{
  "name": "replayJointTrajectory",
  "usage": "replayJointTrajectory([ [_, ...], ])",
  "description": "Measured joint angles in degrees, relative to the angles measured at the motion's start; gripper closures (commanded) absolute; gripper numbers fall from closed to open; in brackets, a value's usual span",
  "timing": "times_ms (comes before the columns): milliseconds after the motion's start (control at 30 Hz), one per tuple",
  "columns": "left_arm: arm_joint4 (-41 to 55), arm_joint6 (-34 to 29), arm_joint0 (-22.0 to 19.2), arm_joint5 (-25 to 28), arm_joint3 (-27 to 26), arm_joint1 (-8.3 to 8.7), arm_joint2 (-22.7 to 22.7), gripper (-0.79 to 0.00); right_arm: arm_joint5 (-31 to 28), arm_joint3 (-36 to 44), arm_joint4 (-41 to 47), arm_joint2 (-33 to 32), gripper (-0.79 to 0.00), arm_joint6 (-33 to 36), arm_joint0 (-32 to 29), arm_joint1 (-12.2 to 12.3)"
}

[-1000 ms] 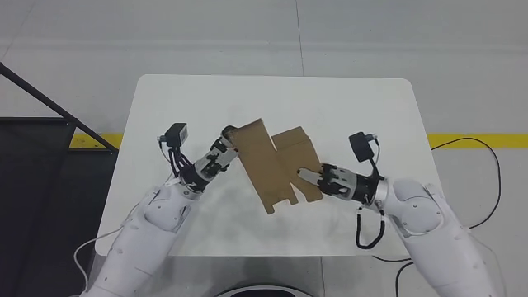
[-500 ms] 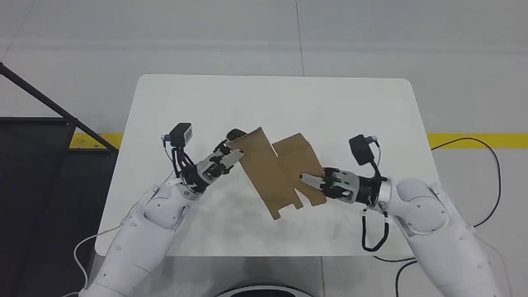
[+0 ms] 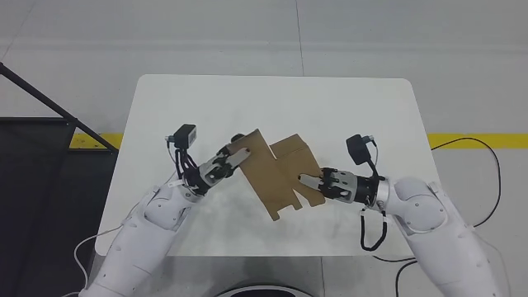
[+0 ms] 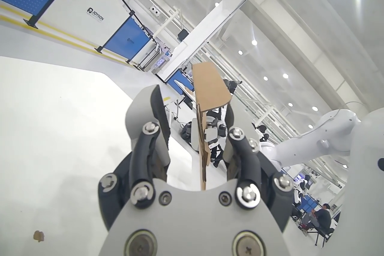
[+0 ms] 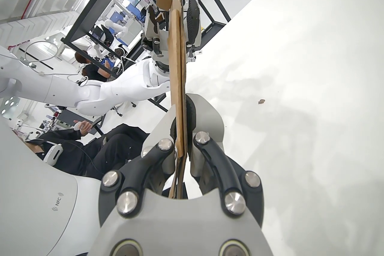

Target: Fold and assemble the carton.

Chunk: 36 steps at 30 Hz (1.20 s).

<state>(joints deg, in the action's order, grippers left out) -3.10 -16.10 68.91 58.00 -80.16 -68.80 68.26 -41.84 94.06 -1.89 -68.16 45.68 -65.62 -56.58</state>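
A flattened brown carton (image 3: 276,175) is held tilted above the white table (image 3: 355,107), near its middle. My right gripper (image 3: 308,184) is shut on the carton's near right edge; in the right wrist view the cardboard (image 5: 177,65) runs edge-on between the pressed fingers (image 5: 199,113) of that gripper (image 5: 183,107). My left gripper (image 3: 236,154) sits at the carton's far left corner. In the left wrist view this gripper (image 4: 195,107) is open, and the carton's edge (image 4: 201,137) stands between its fingers (image 4: 158,116) with a gap on each side.
A small brown scrap (image 5: 261,101) lies on the table, also seen as a speck (image 4: 39,235) by the left wrist. A black frame (image 3: 41,103) stands off the table's left side. Bare tabletop lies beyond the carton.
The left gripper has shifted slightly right and nearer along the carton's corner. The carton has tipped a little lower. The right gripper has kept its hold.
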Motion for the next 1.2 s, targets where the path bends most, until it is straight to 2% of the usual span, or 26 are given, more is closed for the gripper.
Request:
replayJointTrajectory([
  [100, 0.32, -0.49, 0.02, 0.00, -0.08, 0.06, -0.08, -0.372, 0.04, 0.02, 0.01, 0.07, 0.000, 0.08, 0.07, 0.04],
  [367, 0.20, -1.00, 0.07, 0.00, -0.11, 0.17, -0.09, -0.234, 0.27, 0.04, 0.10, 0.19, 0.000, 0.17, 0.15, 0.16],
  [433, -0.05, -0.93, 0.07, 0.00, -0.16, 0.18, -0.08, -0.163, 0.30, 0.06, 0.06, 0.20, 0.000, 0.17, 0.15, 0.19],
  [467, -0.15, -0.90, 0.08, 0.00, -0.19, 0.18, -0.08, -0.058, 0.30, 0.06, 0.05, 0.20, 0.000, 0.15, 0.14, 0.20],
  [500, -0.22, -0.85, 0.10, 0.00, -0.20, 0.18, -0.08, 0.000, 0.30, 0.06, 0.05, 0.20, 0.000, 0.13, 0.13, 0.21],
  [1067, -1.45, 0.60, 0.56, 0.00, -0.62, 0.21, 0.07, 0.000, 0.32, -0.02, -0.16, 0.30, 0.000, -0.40, -0.13, 0.42],
  [1100, -1.48, 0.67, 0.57, 0.00, -0.65, 0.21, 0.05, 0.000, 0.34, -0.03, -0.14, 0.31, -0.031, -0.40, -0.14, 0.43],
  [1133, -1.50, 0.78, 0.58, 0.00, -0.68, 0.21, 0.02, 0.000, 0.36, -0.03, -0.11, 0.33, -0.102, -0.39, -0.13, 0.45],
  [1167, -1.53, 0.87, 0.59, 0.00, -0.68, 0.20, 0.01, 0.000, 0.39, -0.04, -0.11, 0.33, -0.219, -0.37, -0.12, 0.46],
  [1200, -1.57, 0.96, 0.59, 0.00, -0.67, 0.20, 0.00, 0.000, 0.45, -0.04, -0.12, 0.33, -0.292, -0.37, -0.11, 0.47],
])
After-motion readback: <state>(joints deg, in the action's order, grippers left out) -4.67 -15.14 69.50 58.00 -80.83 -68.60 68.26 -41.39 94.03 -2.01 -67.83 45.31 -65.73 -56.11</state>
